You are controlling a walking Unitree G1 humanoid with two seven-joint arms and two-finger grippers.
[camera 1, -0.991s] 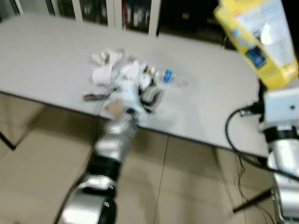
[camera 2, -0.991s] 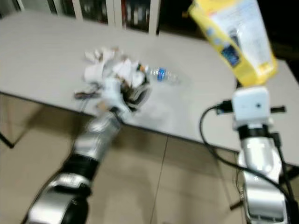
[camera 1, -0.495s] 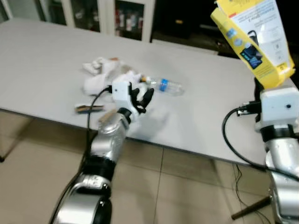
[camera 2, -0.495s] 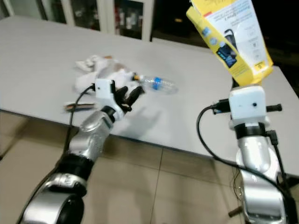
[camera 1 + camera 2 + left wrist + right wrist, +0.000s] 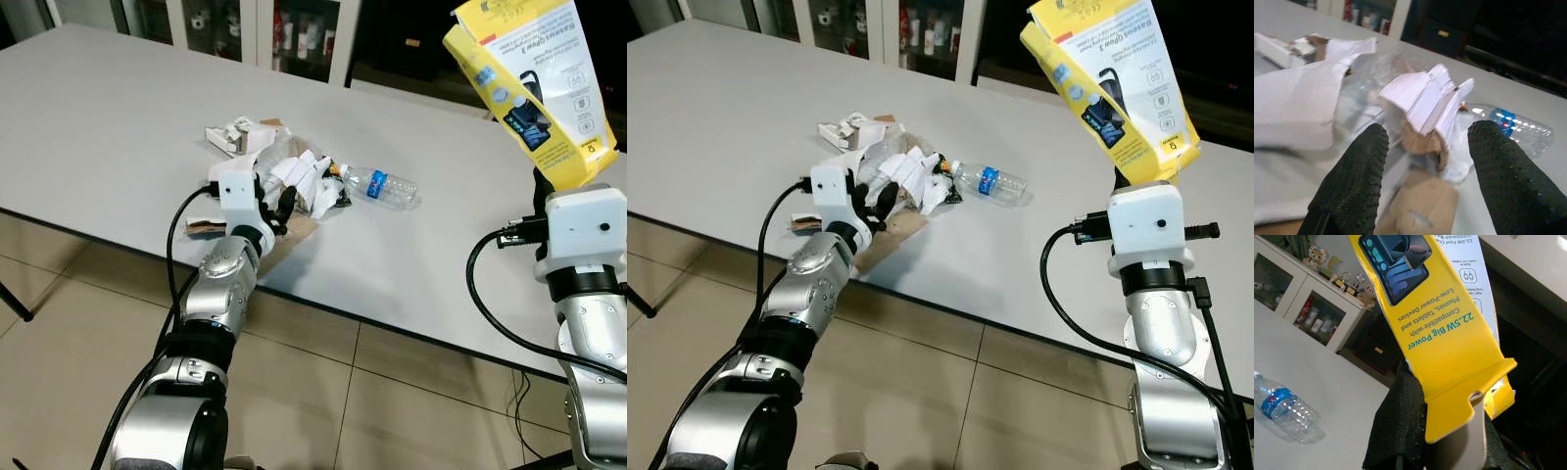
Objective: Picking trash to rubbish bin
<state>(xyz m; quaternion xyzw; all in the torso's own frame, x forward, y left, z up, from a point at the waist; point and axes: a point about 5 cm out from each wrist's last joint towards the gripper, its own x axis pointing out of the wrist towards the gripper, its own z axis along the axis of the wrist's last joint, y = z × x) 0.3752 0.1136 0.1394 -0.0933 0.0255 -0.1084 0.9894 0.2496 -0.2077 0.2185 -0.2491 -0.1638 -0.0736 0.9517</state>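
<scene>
Left wrist view looks straight into the trash pile: torn white paper and brown cardboard sit between the left gripper and its spread fingers, with a plastic bottle lying just beyond. From the head cameras the pile rests near the front edge of the grey table, the bottle touching its right side. Well apart on the right, the right gripper is raised, pinching a yellow carton by its lower end; the right wrist view reads its printed lettering
</scene>
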